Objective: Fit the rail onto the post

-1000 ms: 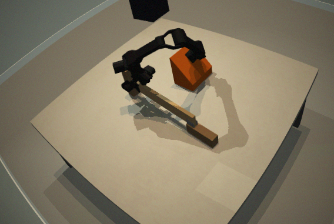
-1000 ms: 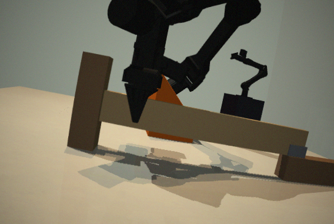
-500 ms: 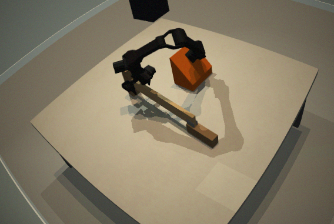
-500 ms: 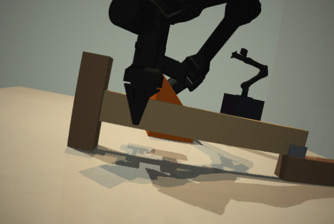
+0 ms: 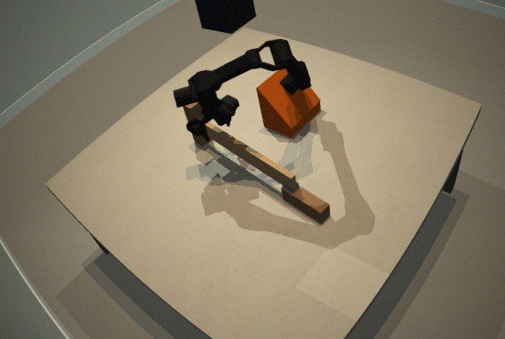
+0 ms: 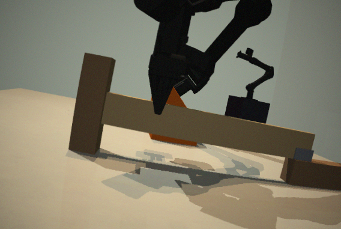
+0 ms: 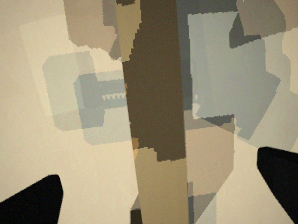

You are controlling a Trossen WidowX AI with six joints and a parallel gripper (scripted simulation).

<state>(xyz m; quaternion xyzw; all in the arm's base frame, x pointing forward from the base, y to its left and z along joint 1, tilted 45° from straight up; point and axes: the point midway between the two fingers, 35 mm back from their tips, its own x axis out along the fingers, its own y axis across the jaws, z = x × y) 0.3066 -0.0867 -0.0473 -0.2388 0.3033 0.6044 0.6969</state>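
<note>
Your gripper stands spread wide over the rail, gripping nothing; in the wrist view its fingers flank the rail without contact. The rail's left end meets the post, no pegs showing. Risk: a finger catching on withdrawal could drag the rail off. The bracket on the footboard block holds the far end.

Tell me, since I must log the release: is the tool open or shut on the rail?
Open: in the wrist view its fingers stand wide apart, clear of the rail.
</note>
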